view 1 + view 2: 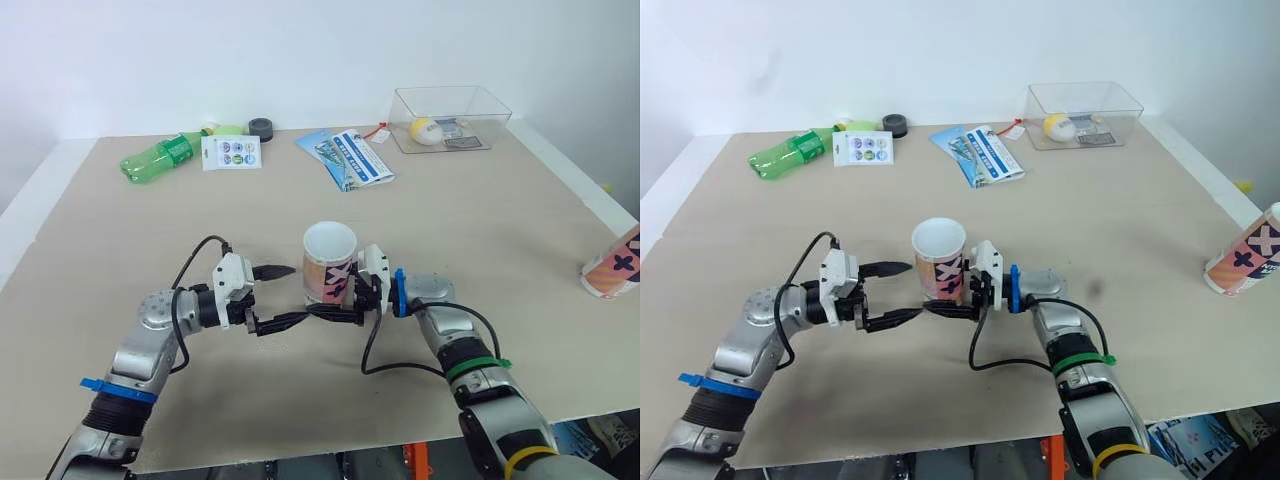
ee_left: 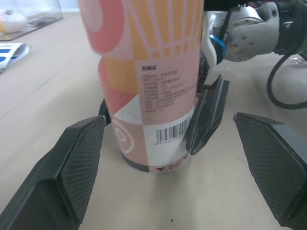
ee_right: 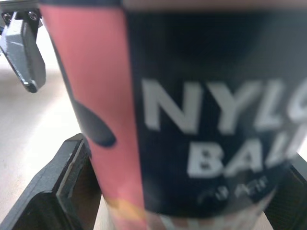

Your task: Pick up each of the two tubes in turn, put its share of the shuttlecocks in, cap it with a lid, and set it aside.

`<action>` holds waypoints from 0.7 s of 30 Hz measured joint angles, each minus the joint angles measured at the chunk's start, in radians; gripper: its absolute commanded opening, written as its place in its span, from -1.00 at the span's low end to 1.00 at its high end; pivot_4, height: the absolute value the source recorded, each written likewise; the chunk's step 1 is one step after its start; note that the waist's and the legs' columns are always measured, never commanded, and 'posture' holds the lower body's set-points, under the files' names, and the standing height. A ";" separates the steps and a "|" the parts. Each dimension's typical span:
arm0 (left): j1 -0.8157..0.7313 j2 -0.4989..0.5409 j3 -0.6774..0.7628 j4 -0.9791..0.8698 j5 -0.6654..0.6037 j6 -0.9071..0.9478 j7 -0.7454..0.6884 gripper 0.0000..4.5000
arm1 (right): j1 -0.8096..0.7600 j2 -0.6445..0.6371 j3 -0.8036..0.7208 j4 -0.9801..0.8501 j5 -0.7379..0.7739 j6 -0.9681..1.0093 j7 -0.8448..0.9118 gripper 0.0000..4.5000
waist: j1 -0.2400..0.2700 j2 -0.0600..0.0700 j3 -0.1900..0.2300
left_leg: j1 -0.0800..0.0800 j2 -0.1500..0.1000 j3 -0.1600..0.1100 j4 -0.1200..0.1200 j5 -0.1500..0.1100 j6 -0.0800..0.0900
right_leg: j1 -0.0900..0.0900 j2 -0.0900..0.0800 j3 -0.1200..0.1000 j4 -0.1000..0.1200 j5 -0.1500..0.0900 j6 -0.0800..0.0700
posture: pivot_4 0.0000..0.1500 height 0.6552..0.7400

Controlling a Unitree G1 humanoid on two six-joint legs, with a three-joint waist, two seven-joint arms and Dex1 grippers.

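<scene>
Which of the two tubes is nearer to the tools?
The middle tube, held in the right tool; the other tube sits at the table's right edge.

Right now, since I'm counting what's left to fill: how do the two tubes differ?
The middle tube is held in the right gripper's fingers; the edge tube sits free. The middle tube stands mid-table; the edge tube is by the right edge. Both share pink print with dark crosses.

Tube [image 1: 329, 262] stands mid-table [image 1: 480, 210]. Second tube [image 1: 612, 268] at right edge. Bottle [image 1: 157, 158] far left, box [image 1: 450, 118] far right.
</scene>
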 measured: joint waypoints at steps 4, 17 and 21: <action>0.010 0.002 0.000 -0.001 0.004 -0.022 0.010 1.00 | -0.002 0.007 -0.001 0.012 0.001 -0.013 0.004 0.51 | 0.000 0.000 0.000 | 0.001 0.003 0.000 0.000 0.000 0.000 | 0.000 0.003 0.000 0.000 0.000 -0.001 | 1.00 1.00; -0.008 0.001 -0.020 -0.001 0.019 -0.044 0.004 1.00 | 0.092 -0.054 -0.095 -0.181 0.043 0.062 -0.122 0.36 | 0.004 0.000 0.000 | 0.001 0.004 0.000 -0.002 0.002 -0.004 | -0.001 0.005 0.000 0.000 0.000 -0.003 | 1.00 1.00; -0.027 -0.004 -0.040 -0.002 0.021 -0.044 -0.001 1.00 | 0.150 -0.101 -0.248 -0.236 0.048 0.082 -0.361 0.36 | 0.005 0.000 0.000 | 0.000 0.003 0.001 -0.002 0.002 -0.004 | -0.001 0.004 0.000 -0.001 0.000 -0.002 | 1.00 1.00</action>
